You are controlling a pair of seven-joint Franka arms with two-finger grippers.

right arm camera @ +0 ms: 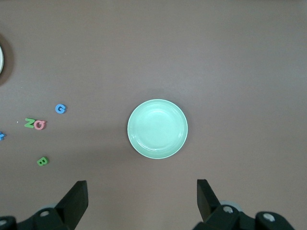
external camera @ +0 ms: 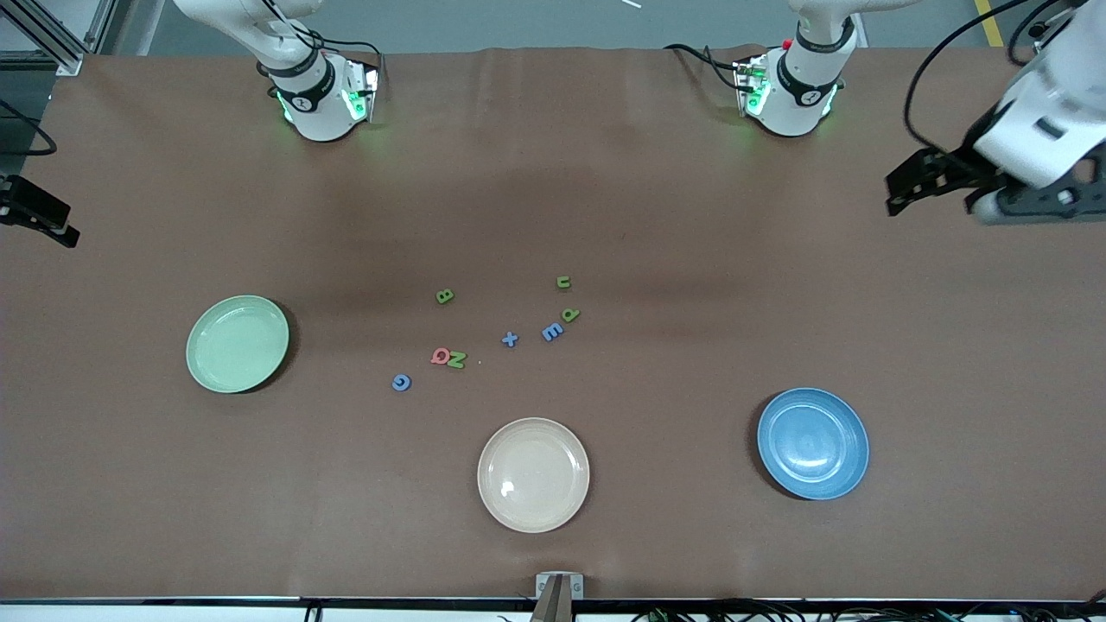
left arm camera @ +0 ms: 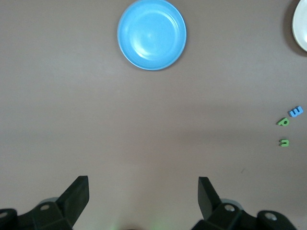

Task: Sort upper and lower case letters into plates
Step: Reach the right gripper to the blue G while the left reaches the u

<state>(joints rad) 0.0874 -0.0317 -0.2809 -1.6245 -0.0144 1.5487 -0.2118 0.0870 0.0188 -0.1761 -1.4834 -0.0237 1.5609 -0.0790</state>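
Note:
Eight small letters lie mid-table: green B point(external camera: 444, 296), u point(external camera: 563, 282), P point(external camera: 569, 315) and N point(external camera: 456, 360), blue E point(external camera: 552, 332), x point(external camera: 510, 339) and G point(external camera: 401, 382), and red Q point(external camera: 441, 355). The pale green plate point(external camera: 238, 344) sits toward the right arm's end and the blue plate point(external camera: 812, 443) toward the left arm's end; both are empty. My left gripper point(left arm camera: 143, 191) is open and empty, high over bare table at its own end point(external camera: 907, 183). My right gripper point(right arm camera: 141, 191) is open and empty, high over its end point(external camera: 39, 216), with the green plate point(right arm camera: 158, 129) in its view.
An empty cream plate point(external camera: 533, 474) lies nearer to the front camera than the letters, between the two other plates. The brown table point(external camera: 691, 259) is bare around the plates. The arm bases point(external camera: 320, 95) point(external camera: 791, 86) stand along the table's edge farthest from the front camera.

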